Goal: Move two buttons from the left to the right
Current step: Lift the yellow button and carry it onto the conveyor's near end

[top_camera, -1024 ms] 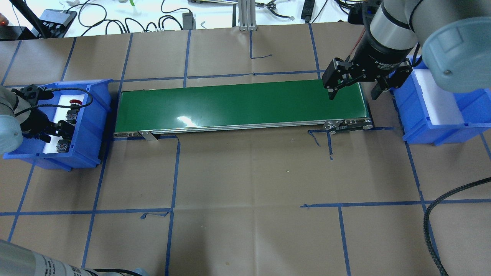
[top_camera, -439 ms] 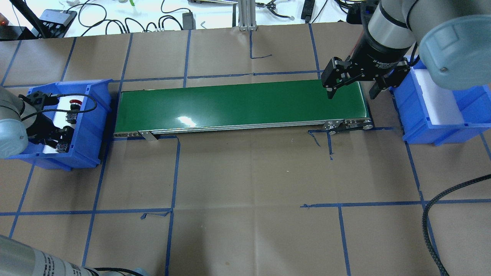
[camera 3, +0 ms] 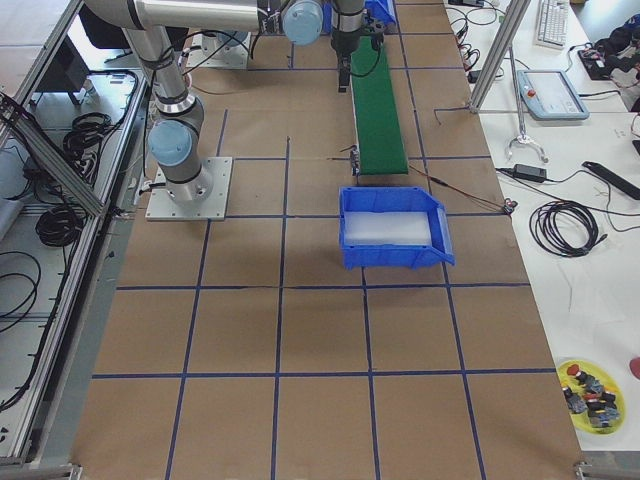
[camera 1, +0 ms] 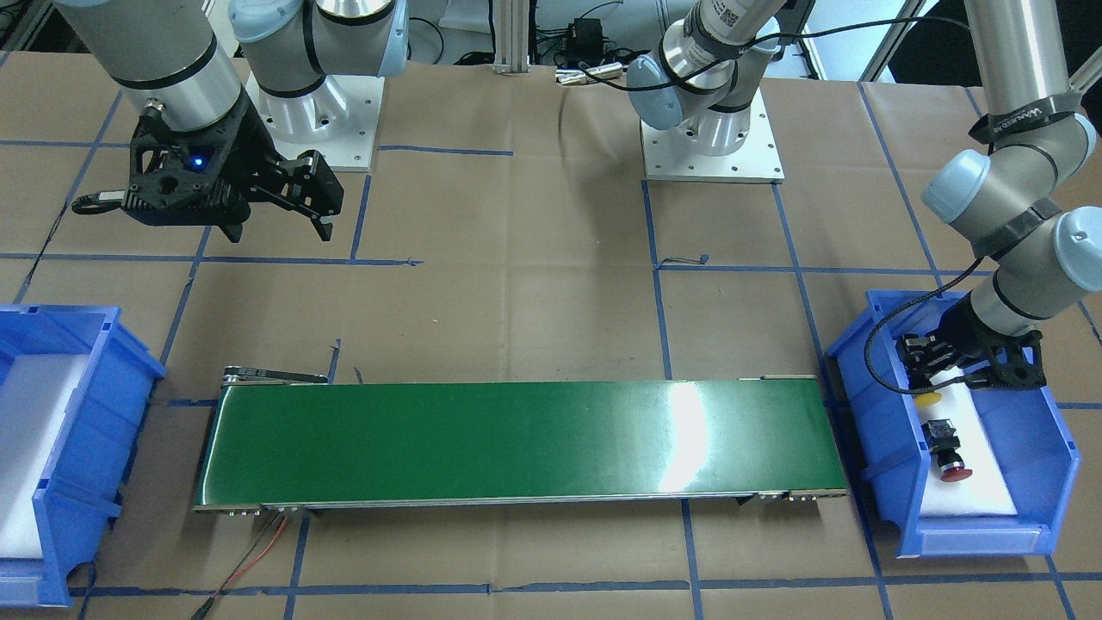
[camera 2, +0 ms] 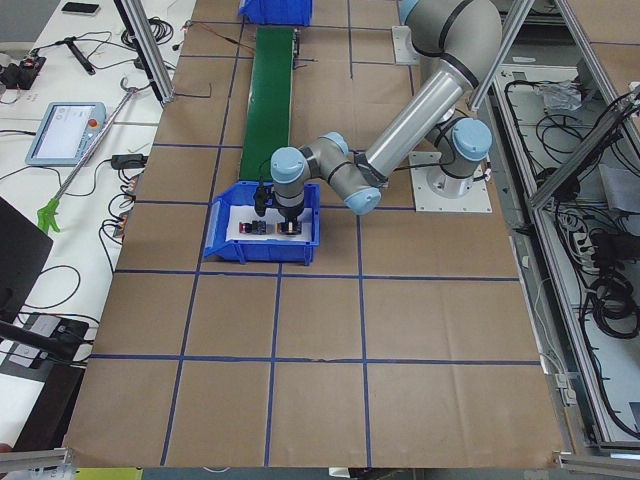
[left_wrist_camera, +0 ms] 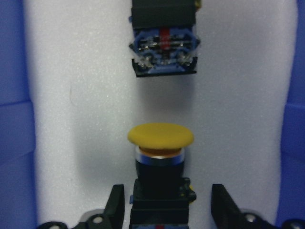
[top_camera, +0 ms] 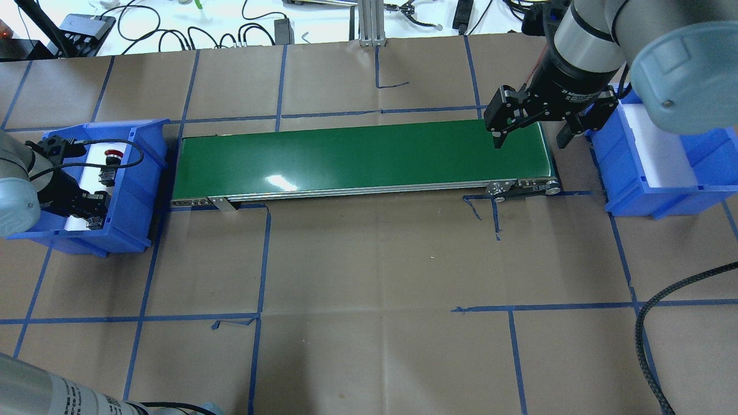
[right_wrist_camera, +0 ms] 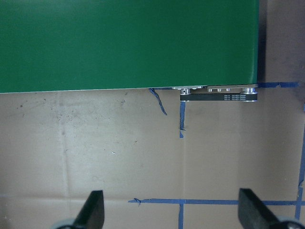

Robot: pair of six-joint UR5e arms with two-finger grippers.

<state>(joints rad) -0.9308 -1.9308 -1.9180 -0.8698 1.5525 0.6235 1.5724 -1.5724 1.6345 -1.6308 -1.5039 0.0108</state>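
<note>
Left gripper [left_wrist_camera: 167,195]: down inside the left bin [top_camera: 135,173] and closing. Its fingers [left_wrist_camera: 116,205] stand on either side of the yellow button's black neck, and the wrist view shows a gap on each side.
Yellow button [left_wrist_camera: 160,136]: lies on its side on the white foam [left_wrist_camera: 86,119] in the left bin. Its neck sits between the closing fingers and its cap points away from the gripper, toward the red button.
Red button [camera 1: 947,448]: on the same foam, in line with the yellow button and a little apart from it. Its grey-blue back block faces the yellow cap, and its red cap points toward the bin's side farthest from the robot.
Cable [top_camera: 124,155]: black, looping from the left wrist over the bin's rim.
Left bin: blue, just beside the left end of the belt [top_camera: 357,158].
Belt: green and glossy, lying across the counter [top_camera: 375,259] between the two bins.
Right gripper [top_camera: 530,143]: released, with its fingers spread wide, hovering above the counter beside the belt's right end. Its wrist view shows only the belt's edge and the counter between the fingers.
Right bin [top_camera: 634,173]: blue and lined with white foam, just past the belt's right end and near the right gripper.
Counter: brown paper marked with a grid of blue tape.
</note>
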